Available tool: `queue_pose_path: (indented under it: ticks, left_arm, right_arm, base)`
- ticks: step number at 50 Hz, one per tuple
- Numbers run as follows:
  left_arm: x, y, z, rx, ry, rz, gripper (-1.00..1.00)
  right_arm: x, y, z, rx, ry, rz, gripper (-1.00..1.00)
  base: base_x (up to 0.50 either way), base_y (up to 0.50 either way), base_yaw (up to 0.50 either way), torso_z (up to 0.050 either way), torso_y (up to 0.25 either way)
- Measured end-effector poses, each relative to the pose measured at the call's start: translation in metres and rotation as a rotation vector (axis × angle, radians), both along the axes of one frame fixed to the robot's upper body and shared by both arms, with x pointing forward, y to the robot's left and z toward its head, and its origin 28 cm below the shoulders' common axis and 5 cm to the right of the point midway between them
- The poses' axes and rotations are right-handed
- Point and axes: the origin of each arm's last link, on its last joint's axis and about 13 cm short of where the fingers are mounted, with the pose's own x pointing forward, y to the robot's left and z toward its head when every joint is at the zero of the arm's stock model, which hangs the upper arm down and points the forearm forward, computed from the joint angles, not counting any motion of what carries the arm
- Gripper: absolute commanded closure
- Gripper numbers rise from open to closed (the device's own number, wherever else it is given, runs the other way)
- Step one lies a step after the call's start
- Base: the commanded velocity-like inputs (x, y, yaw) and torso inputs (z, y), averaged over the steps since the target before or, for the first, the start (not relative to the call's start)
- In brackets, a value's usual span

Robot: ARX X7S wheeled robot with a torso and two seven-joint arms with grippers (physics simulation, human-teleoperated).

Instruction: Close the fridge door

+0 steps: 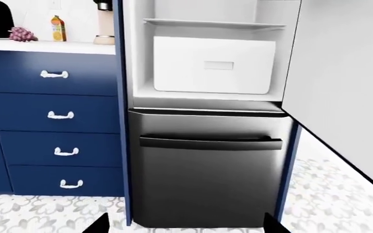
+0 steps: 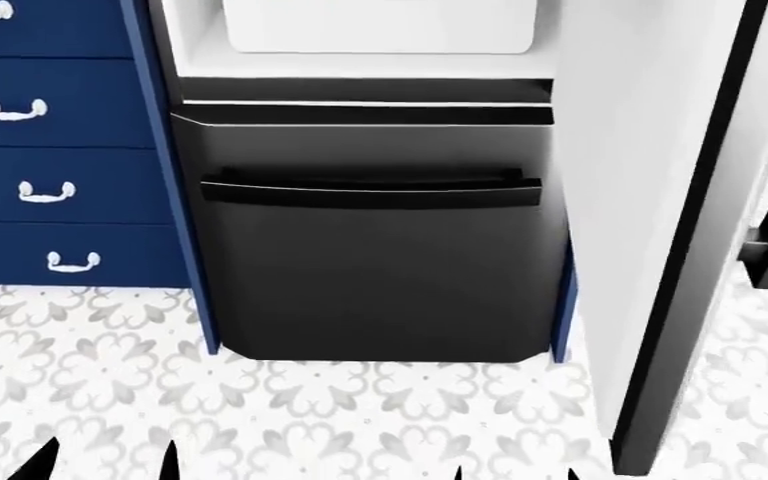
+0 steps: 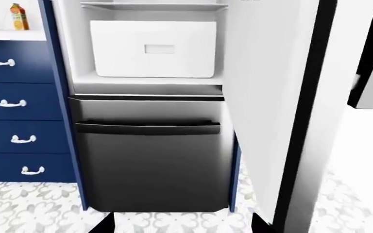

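Observation:
The fridge door [image 3: 264, 97] stands swung open on the right of the fridge, its white inner lining facing the compartment. Its black edge [image 2: 684, 300] runs down to the floor, and the black bar handle [image 3: 371, 63] shows beyond it on the outer side. In the left wrist view the door's lining [image 1: 342, 87] fills the right side. My left gripper [image 1: 186, 228] is open, with only its two dark tips showing, low in front of the black lower drawer [image 1: 209, 165]. My right gripper [image 3: 183, 227] is open too, near the door's bottom corner. Neither touches anything.
A white bin [image 1: 212, 65] sits on the fridge's bottom shelf under a glass shelf. Blue drawers [image 2: 37, 150] with white handles stand left of the fridge. On the counter are a juice bottle [image 1: 58, 29] and grapes [image 1: 22, 34]. Patterned floor tiles [image 2: 357, 410] lie in front.

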Motion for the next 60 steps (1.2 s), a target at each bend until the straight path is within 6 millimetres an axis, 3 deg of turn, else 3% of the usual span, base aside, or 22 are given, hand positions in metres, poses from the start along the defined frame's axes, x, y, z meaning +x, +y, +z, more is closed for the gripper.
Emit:
queue_pose_path:
  ticks: [22, 60]
  left_arm:
    - [-0.0013, -0.0001, 0.0009, 0.001, -0.001, -0.004, -1.00]
    - [0.0002, -0.0005, 0.0004, 0.004, 0.006, -0.015, -1.00]
  right_arm:
    - [-0.0007, 0.0002, 0.0007, 0.008, 0.009, -0.001, -1.00]
    - [0.0024, -0.0003, 0.0011, 0.032, 0.020, -0.005, -1.00]
  base:
    - [-0.46, -0.22, 0.00, 0.000, 0.000]
    - [-0.08, -0.50, 0.00, 0.000, 0.000]
